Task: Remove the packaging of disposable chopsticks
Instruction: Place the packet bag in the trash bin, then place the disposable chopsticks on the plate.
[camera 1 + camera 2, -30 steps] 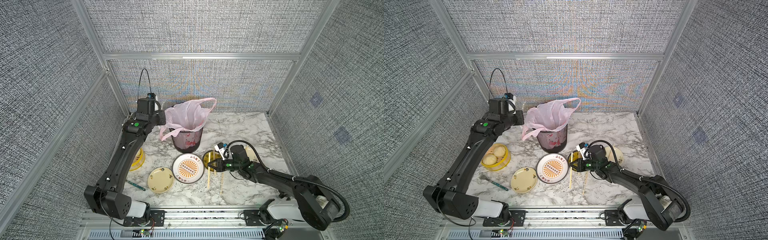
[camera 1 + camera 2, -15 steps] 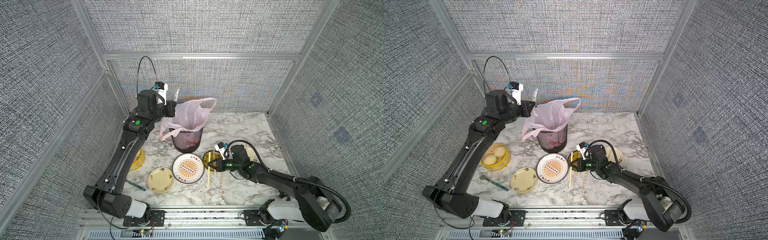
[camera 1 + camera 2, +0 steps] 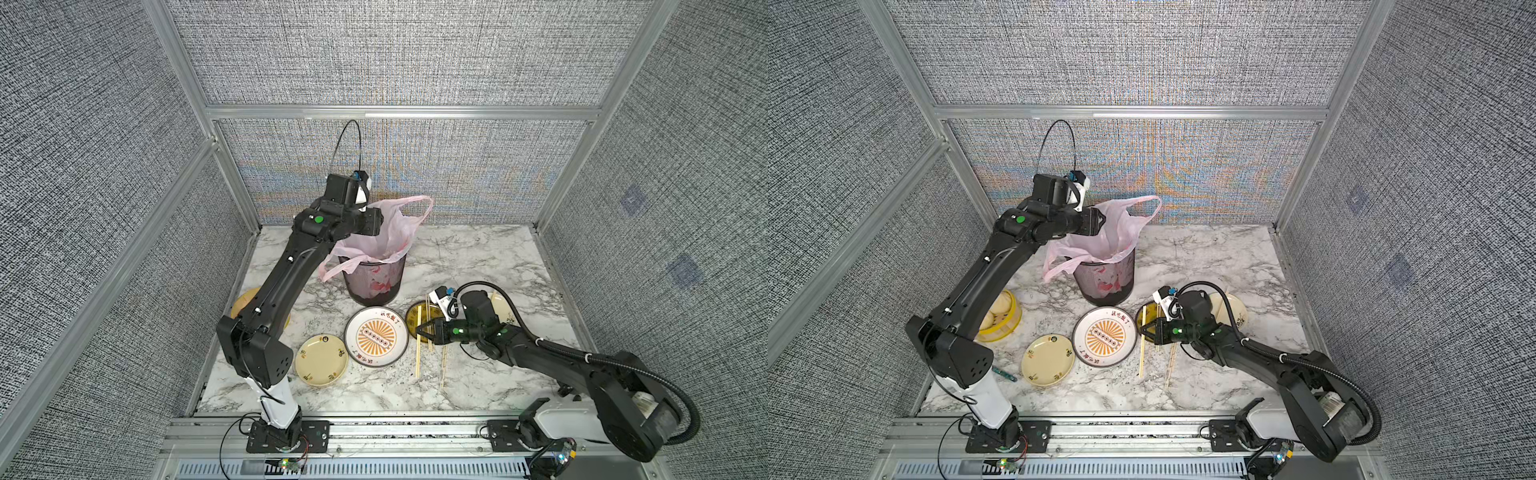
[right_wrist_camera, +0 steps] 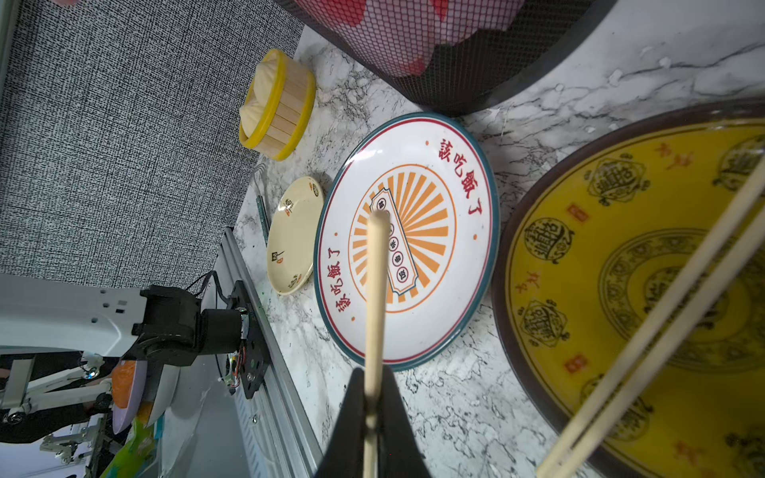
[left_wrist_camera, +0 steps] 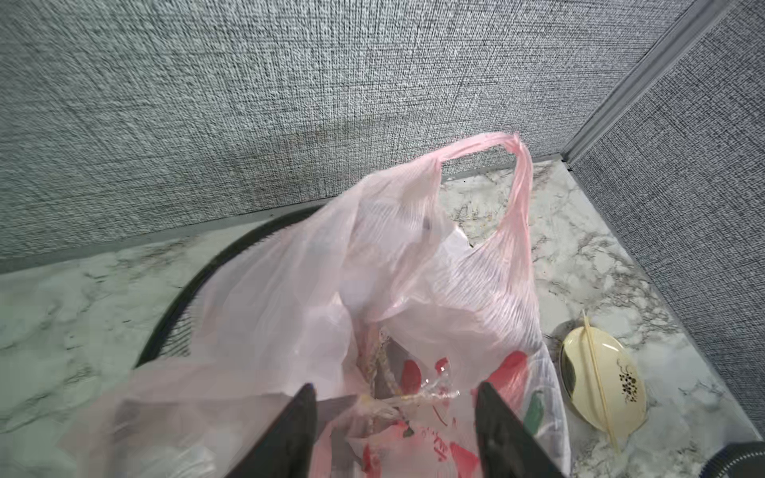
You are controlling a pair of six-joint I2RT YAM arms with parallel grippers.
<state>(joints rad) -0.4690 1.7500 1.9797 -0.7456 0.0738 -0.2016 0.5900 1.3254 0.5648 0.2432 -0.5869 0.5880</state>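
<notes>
Hangs left gripper (image 5: 395, 389) spread wide over the pink bag (image 5: 289, 289), clear sleeve (image 5: 430, 391) loose between; clamps right gripper (image 4: 374, 370) on a pair of chopsticks. Risks a static-clung sleeve riding back out.

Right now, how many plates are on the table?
4: small cream plate at the front; white sunburst plate beside it; yellow plate under chopsticks; cream dish partly behind the right arm.

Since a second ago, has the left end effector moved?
Yes. The left end effector has swung from beside the black mesh bin to above its pink plastic bag, jaws now open.
</notes>
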